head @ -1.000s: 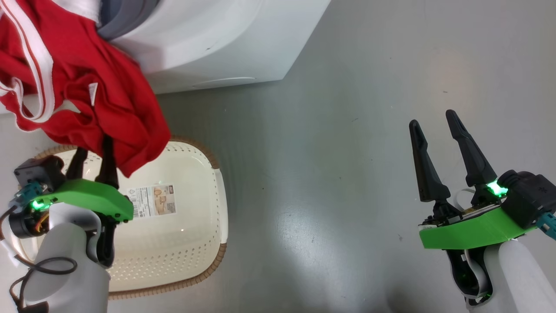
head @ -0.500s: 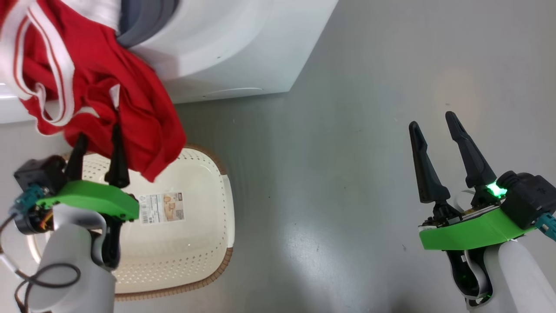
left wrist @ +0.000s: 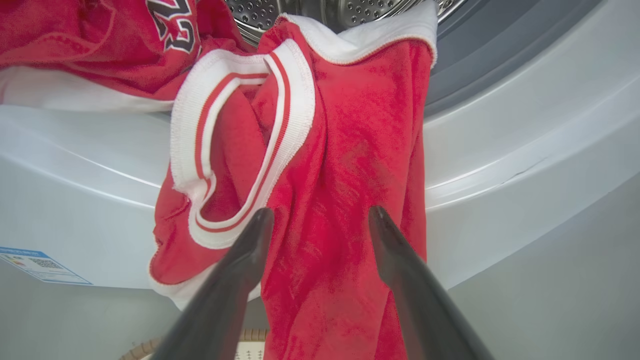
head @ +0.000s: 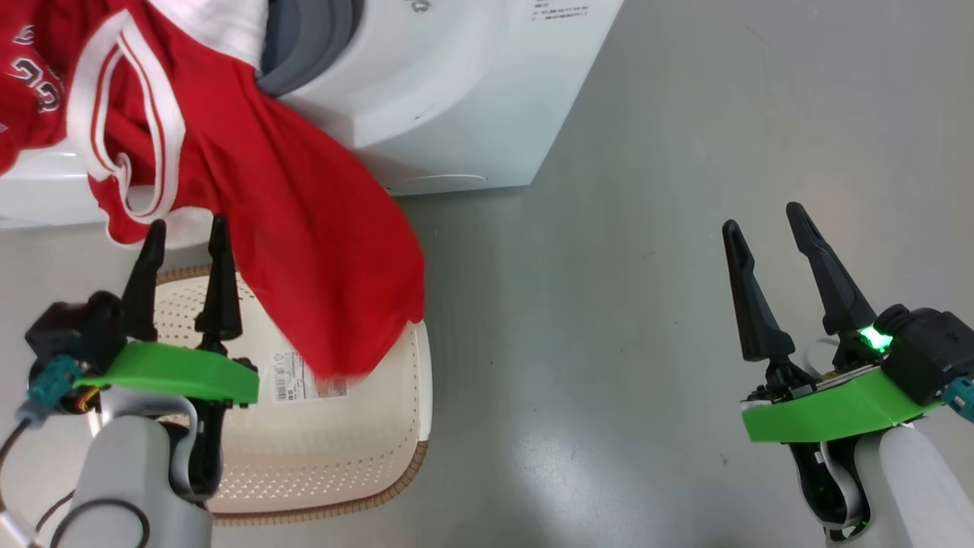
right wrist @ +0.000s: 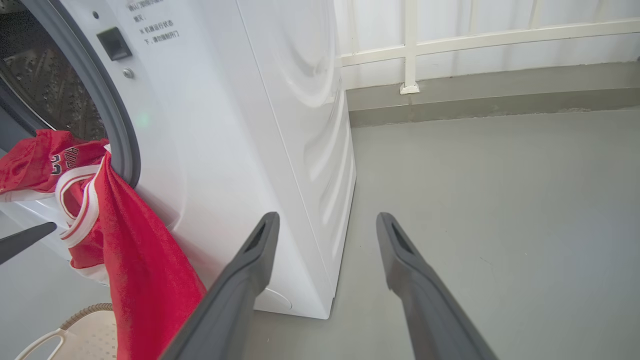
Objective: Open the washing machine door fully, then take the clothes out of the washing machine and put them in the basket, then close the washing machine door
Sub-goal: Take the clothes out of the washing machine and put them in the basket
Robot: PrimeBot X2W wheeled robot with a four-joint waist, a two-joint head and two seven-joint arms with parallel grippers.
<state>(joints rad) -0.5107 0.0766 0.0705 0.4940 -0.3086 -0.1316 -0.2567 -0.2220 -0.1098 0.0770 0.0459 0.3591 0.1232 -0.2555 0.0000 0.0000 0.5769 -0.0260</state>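
Observation:
A red garment with white trim (head: 304, 228) hangs out of the mouth of the white washing machine (head: 456, 91), and its lower end is over the cream basket (head: 380, 449). More red clothes (left wrist: 75, 45) lie on the drum's lip. My left gripper (head: 187, 227) is open just in front of the hanging cloth (left wrist: 350, 175), its fingers apart with nothing pinched between them. Out to the right, my right gripper (head: 762, 219) is open over bare floor. The washing machine door is out of view.
The basket stands on the grey floor against the washer's front, under my left arm. The right wrist view shows the washer's side panel (right wrist: 300, 125), open floor to its right and a white railing (right wrist: 450, 45) along a low kerb behind.
My left gripper has opened and let go of the red garment, which now hangs longer from the drum down over the basket. The head camera has shifted. The right gripper is unchanged.

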